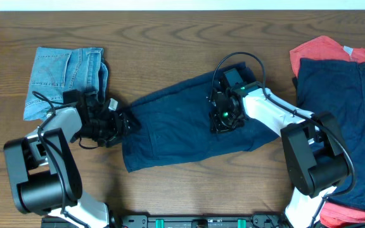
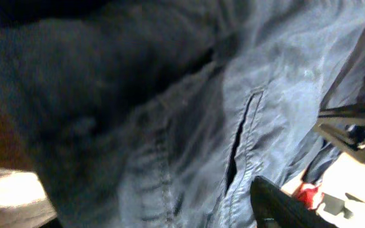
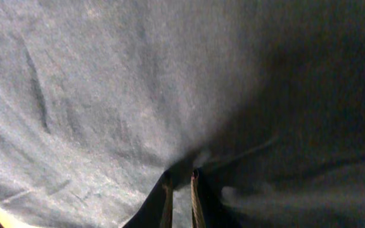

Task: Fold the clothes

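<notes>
Mid-table, navy shorts (image 1: 170,130), right claw (image 1: 225,120) tips buried

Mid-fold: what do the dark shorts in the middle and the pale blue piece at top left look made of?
Navy shorts: thin plain woven cloth, probably cotton, matte; it wrinkles softly and shows a stitched slit pocket. Pale blue piece: looks like washed denim, faded, with heavy seams.
</notes>
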You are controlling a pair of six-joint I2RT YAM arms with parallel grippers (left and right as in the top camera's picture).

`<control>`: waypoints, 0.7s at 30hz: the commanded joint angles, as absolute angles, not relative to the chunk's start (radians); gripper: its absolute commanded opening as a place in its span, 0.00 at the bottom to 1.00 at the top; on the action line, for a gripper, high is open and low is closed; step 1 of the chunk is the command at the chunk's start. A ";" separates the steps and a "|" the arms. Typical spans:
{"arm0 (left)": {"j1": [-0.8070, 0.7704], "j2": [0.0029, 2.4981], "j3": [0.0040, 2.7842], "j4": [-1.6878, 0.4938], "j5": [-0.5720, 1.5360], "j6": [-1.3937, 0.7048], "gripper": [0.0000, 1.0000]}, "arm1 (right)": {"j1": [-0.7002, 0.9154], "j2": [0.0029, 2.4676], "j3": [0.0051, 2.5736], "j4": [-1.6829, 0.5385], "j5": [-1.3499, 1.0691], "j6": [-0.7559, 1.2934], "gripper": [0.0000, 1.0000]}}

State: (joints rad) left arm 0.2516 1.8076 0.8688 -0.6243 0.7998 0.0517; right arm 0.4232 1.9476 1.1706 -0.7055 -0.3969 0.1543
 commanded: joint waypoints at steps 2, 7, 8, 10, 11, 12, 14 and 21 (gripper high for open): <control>0.190 1.940 0.787 -0.616 0.596 0.075 0.51 | 0.435 1.972 1.170 -0.682 -0.400 0.181 0.11; 0.136 1.940 0.781 -0.643 0.595 0.074 0.58 | 0.435 1.972 1.170 -0.672 -0.401 0.187 0.11; 0.134 1.940 0.781 -0.648 0.595 0.073 0.58 | 0.435 1.972 1.170 -0.672 -0.400 0.186 0.11; 0.135 1.935 0.782 -0.657 0.595 0.074 0.58 | 0.435 1.972 1.170 -0.672 -0.400 0.186 0.11; 0.135 1.932 0.783 -0.661 0.595 0.074 0.58 | 0.435 1.972 1.170 -0.672 -0.400 0.186 0.11; 0.135 1.925 0.786 -0.665 0.595 0.074 0.58 | 0.435 1.972 1.170 -0.672 -0.400 0.186 0.12; 0.135 1.911 0.792 -0.673 0.595 0.075 0.59 | 0.435 1.972 1.170 -0.671 -0.400 0.186 0.12; 0.190 1.815 0.854 -0.815 0.461 0.074 0.74 | 0.435 1.972 1.170 -0.672 -0.400 0.186 0.12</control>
